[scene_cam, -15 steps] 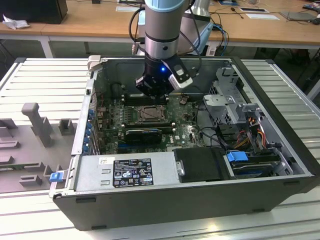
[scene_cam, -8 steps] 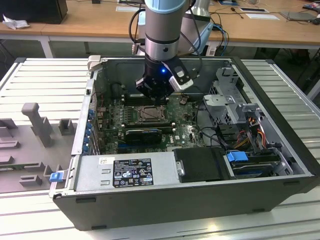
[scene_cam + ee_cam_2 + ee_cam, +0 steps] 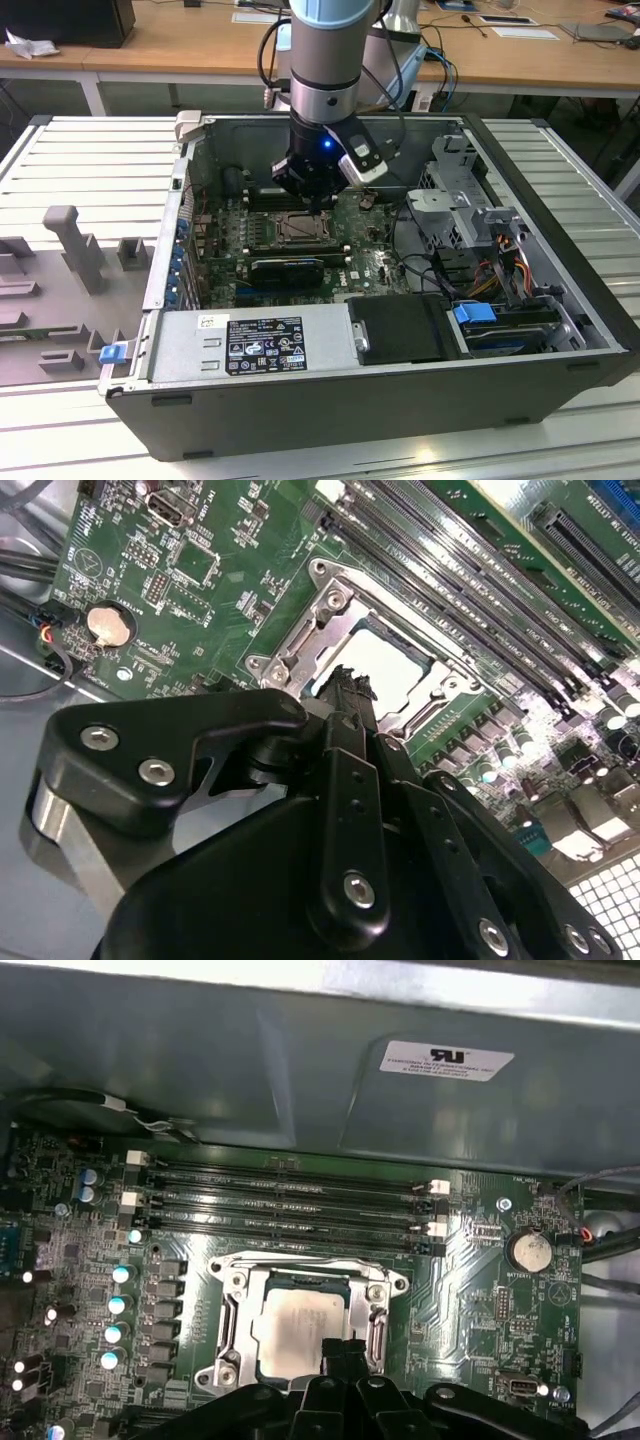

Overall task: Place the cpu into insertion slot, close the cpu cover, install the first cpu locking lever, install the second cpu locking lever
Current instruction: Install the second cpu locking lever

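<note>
The cpu point(image 3: 298, 1325) point(image 3: 388, 658) lies flat in the insertion slot point(image 3: 228, 1282) point(image 3: 300, 228) on the green board, its pale silvery top showing. The cpu cover point(image 3: 378, 1312) point(image 3: 330, 602) lies down around it as a grey metal frame. My gripper point(image 3: 343, 1345) point(image 3: 350, 678) point(image 3: 320, 205) hangs just above one edge of the socket. Its black fingers are pressed together with nothing between them. Whether the locking levers are latched I cannot tell.
The board sits deep inside an open computer case point(image 3: 150, 300). Long black memory slots point(image 3: 290, 1200) run beside the socket. A coin battery point(image 3: 529, 1251), a row of capacitors point(image 3: 118, 1305), a drive cage with cables point(image 3: 470, 215) and the power supply point(image 3: 265, 345) stand around it.
</note>
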Controlling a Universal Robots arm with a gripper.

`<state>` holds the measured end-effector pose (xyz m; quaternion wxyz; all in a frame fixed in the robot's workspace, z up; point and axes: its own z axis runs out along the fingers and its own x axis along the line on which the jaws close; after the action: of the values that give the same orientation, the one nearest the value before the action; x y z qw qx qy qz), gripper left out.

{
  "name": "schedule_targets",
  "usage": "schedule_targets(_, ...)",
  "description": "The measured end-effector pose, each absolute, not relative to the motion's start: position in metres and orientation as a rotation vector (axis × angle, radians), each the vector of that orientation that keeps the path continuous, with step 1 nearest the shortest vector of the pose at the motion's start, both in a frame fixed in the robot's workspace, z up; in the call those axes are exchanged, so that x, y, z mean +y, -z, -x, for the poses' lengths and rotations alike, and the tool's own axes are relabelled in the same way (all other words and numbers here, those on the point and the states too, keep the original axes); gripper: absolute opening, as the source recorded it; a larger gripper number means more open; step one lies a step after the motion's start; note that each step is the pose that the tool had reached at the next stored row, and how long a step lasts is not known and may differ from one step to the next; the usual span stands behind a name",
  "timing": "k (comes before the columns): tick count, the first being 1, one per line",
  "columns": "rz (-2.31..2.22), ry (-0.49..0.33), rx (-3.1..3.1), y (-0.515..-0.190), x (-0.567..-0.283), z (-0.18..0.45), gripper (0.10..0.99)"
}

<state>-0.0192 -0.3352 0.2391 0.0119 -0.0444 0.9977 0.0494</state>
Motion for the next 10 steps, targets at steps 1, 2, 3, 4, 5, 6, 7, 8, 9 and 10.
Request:
schedule_targets(1, 0.139, -0.154, 3.111, -0.2402, -0.3353, 0.0191, 0.106)
schedule_targets(2, 0.139, -0.154, 3.111, -0.2418, -0.3353, 0.0191, 0.106)
schedule_targets(3, 0.139, -0.154, 3.111, -0.2440, -0.3353, 0.0191, 0.106)
schedule_targets(4, 0.139, -0.154, 3.111, -0.2457, -0.3354, 0.0191, 0.106)
schedule_targets(5, 0.139, -0.154, 3.111, -0.2480, -0.3354, 0.0191, 0.106)
schedule_targets(6, 0.139, -0.154, 3.111, -0.2487, -0.3355, 0.0191, 0.106)
schedule_targets(7, 0.139, -0.155, 3.111, -0.2487, -0.3358, 0.0191, 0.106)
schedule_targets(8, 0.139, -0.154, 3.111, -0.2488, -0.3366, 0.0190, 0.106)
schedule_targets(9, 0.139, -0.154, 3.111, -0.2487, -0.3375, 0.0190, 0.106)
schedule_targets(10, 0.139, -0.154, 3.111, -0.2488, -0.3381, 0.0190, 0.106)
